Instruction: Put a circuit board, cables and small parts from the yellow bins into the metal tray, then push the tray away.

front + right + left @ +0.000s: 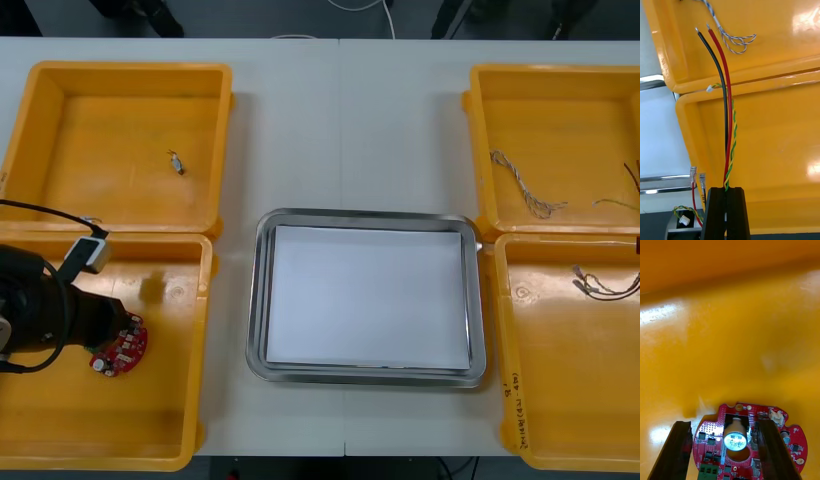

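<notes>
- Light table (340, 120) with the metal tray (258, 300), white inside, at its centre.
- Near-left yellow bin (60, 430): the left gripper (724, 424), fingers apart, straddles the red circuit board (120, 348) lying on the bin floor.
- Right gripper (727, 191), clamped on cables (727, 112), is over the right bins (771, 142).

Down at the lower left of the front view, the left arm (40, 305) is a bulky, rounded black body. A small grey box (90, 252) sits on it, and a thin black cable (40, 208) loops off toward the frame's edge. The left gripper (724, 423) has flat, matte black fingers (679, 450). The right gripper (727, 189) has glossier black fingers (717, 213) with bevelled tips.
</notes>
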Controlling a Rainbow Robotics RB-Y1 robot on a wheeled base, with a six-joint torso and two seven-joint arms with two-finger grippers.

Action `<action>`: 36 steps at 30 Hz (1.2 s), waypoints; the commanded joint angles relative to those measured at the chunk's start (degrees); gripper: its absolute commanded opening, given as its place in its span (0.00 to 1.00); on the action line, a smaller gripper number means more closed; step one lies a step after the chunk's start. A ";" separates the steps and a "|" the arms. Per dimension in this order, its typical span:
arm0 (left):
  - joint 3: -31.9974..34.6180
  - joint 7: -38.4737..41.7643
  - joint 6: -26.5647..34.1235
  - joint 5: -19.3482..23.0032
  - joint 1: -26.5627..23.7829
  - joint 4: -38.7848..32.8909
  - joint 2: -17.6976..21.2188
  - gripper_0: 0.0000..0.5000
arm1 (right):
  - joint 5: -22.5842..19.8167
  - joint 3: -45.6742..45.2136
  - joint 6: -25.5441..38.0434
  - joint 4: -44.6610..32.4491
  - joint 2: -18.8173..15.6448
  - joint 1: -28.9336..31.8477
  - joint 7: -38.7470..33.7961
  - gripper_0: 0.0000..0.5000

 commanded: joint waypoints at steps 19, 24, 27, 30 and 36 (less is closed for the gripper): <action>17.26 -2.99 24.73 10.58 -4.87 -7.37 0.80 1.00 | -6.74 9.01 -1.37 1.50 -6.09 -7.59 17.75 0.00; 22.79 -6.77 30.45 14.71 -5.58 -7.72 0.72 1.00 | -4.98 12.53 -1.46 0.97 -6.00 -9.79 17.92 0.00; 26.22 -9.41 34.14 17.17 -5.67 -7.72 0.63 1.00 | -4.10 14.64 -1.46 0.97 -5.91 -10.93 18.19 0.00; 28.59 -11.78 36.77 18.58 -5.58 -7.72 0.63 1.00 | -3.66 15.34 -1.46 0.97 -5.56 -11.29 18.36 0.00; 30.09 -15.56 38.53 19.19 -5.40 -7.90 0.63 1.00 | -2.78 16.75 -1.46 0.97 -5.30 -11.29 18.71 0.00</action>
